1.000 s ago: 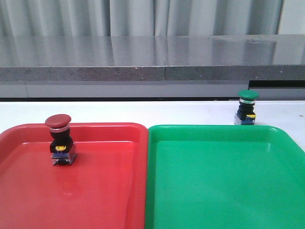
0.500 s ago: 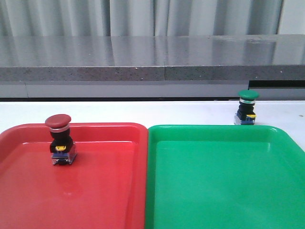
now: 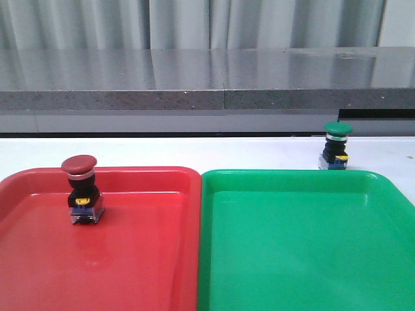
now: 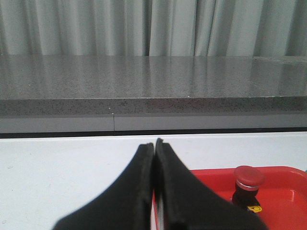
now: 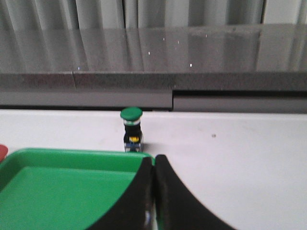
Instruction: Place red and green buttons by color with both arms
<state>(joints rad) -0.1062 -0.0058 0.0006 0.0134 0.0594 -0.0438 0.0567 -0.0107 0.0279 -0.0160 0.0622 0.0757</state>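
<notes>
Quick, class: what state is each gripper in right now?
Left gripper: closed, holding nothing.
Right gripper: closed, holding nothing.

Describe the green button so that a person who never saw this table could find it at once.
Start at the large green tray on the right half of the white table. Just behind its far right corner, on the bare table, stands the green button. Unlike the red button, which stands inside the red tray, it is in no tray.

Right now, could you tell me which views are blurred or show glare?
Front view: sharp, soft sheen on the red tray. Left wrist view: left gripper close and soft-edged. Right wrist view: overall slightly blurred, green button soft, glints on the grey counter.
</notes>
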